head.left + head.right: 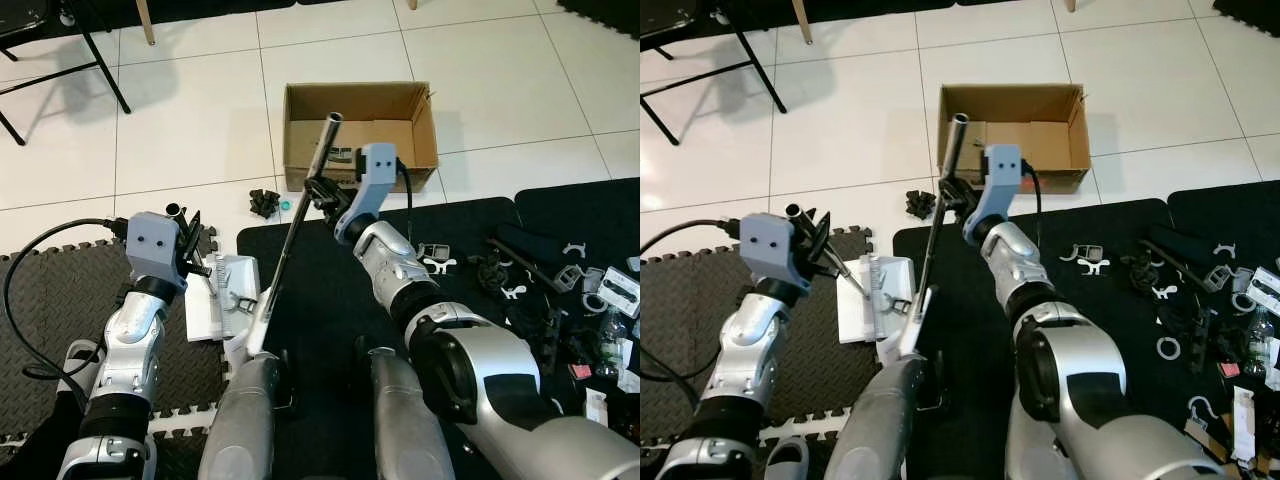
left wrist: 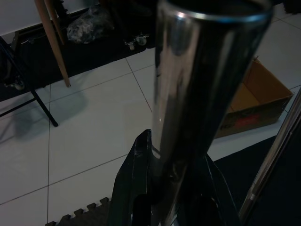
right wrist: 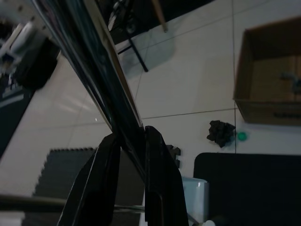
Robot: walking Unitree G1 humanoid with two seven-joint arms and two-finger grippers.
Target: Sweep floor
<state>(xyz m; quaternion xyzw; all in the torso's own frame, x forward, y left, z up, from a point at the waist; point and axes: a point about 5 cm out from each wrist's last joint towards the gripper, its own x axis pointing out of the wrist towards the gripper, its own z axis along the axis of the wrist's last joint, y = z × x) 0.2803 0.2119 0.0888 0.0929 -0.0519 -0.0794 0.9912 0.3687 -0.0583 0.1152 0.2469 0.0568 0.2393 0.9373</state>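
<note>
Right gripper [image 1: 322,190] clamped on the long metal broom handle [image 1: 300,215], left gripper [image 1: 190,243] clamped on a shorter dustpan handle [image 2: 197,94], white dustpan [image 1: 222,310] on the dark mat [image 1: 330,290], open cardboard box [image 1: 360,135] on white tiles beyond

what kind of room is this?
Likely a home room doubling as a workshop or test area: white tile floor, foam mats, an open cardboard box, and loose hardware parts strewn over a black mat.

White tiled floor [image 1: 200,110], open cardboard box [image 1: 360,135], small black object [image 1: 264,203] beside it, black mat [image 1: 470,230] strewn with clips, grey foam mat [image 1: 50,310]
</note>
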